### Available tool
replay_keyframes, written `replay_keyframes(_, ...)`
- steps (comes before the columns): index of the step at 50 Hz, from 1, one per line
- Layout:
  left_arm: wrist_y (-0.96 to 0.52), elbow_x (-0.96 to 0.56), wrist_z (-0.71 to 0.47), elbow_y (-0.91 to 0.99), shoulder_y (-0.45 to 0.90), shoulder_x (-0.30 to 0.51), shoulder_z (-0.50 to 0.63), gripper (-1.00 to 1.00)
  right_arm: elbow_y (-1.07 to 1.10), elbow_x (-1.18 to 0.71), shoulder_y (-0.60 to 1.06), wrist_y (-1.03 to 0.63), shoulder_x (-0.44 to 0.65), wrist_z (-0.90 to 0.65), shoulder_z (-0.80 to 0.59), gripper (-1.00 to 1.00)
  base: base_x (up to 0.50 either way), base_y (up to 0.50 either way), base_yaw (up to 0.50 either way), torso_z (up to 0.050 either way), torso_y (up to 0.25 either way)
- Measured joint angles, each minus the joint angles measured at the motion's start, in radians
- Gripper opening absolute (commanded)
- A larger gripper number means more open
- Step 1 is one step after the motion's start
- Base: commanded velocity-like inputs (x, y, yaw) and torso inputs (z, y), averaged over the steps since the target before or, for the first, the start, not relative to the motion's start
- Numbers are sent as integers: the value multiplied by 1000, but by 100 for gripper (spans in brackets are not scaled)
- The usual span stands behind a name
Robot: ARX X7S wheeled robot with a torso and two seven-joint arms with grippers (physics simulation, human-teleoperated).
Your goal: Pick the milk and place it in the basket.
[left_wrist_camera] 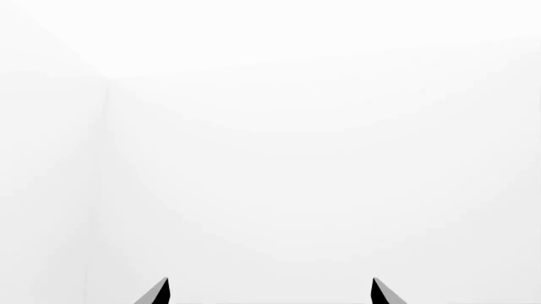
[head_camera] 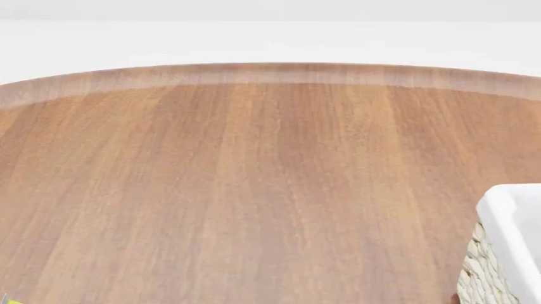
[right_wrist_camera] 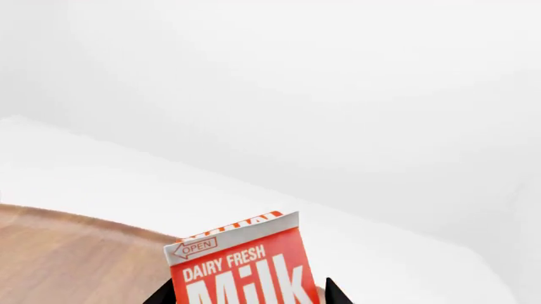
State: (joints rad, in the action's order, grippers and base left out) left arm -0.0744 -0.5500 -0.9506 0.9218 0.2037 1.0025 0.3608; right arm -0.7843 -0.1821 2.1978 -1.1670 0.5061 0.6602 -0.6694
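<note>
In the right wrist view the milk (right_wrist_camera: 241, 266), a carton with a red front lettered "Dairy Fresh Milk", stands upright between the two dark fingertips of my right gripper (right_wrist_camera: 249, 292), which is shut on it. Only the carton's top part shows. A corner of the basket (head_camera: 511, 215), white cloth rim over cream wicker, sits at the right edge of the head view. My left gripper (left_wrist_camera: 270, 291) is open with nothing between its fingertips, facing plain white. Neither gripper shows in the head view.
The round wooden table (head_camera: 253, 190) fills the head view, its curved far edge against white floor. A sliver of something yellow (head_camera: 7, 301) peeks in at the near left corner. The table's wood (right_wrist_camera: 68, 253) lies beside the carton.
</note>
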Motion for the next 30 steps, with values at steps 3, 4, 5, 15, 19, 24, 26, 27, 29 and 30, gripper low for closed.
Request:
replay_keyframes(3, -1, 0, 0, 0, 0, -1, 0, 100, 13, 5, 4, -15, 14, -4, 1, -100, 0, 0, 0, 0, 3)
replay_keyframes(4, -1, 0, 0, 0, 0, -1, 0, 100, 19, 7, 5, -21, 20, -6, 2, -100, 0, 0, 0, 0, 0)
replay_keyframes(5, -1, 0, 0, 0, 0, -1, 0, 100, 24, 8, 5, -27, 25, -8, 3, -100, 0, 0, 0, 0, 0)
replay_keyframes(15, -6, -1, 2, 2, 4, -2, 1, 100, 82, 15, -12, -80, 74, -13, 9, -100, 0, 0, 0, 0, 1)
replay_keyframes(19, -7, -2, 2, 2, 5, -3, 1, 100, 96, 14, -25, -93, 86, -15, 13, -100, 0, 0, 0, 3, 3)
replay_keyframes(24, -7, -2, 3, 1, 5, -3, 1, 100, 101, 13, -42, -102, 94, -16, 16, -100, 0, 0, 0, 0, 0)
replay_keyframes(26, -7, -2, 3, 0, 5, -3, 1, 100, 95, 13, -48, -101, 94, -12, 13, -100, 0, 0, 0, 0, 0)
replay_keyframes(27, -7, -2, 3, 0, 4, -3, 0, 100, 91, 13, -51, -99, 94, -10, 11, -100, 0, 0, 0, 0, 10)
replay_keyframes(29, -7, -2, 4, 0, 4, -3, 0, 100, 79, 14, -55, -95, 91, -2, 2, -100, 0, 0, 0, 0, 0)
replay_keyframes(30, -7, -3, 4, 0, 5, -3, 0, 100, 72, 15, -56, -92, 89, 3, -3, -100, 0, 0, 0, 0, 0)
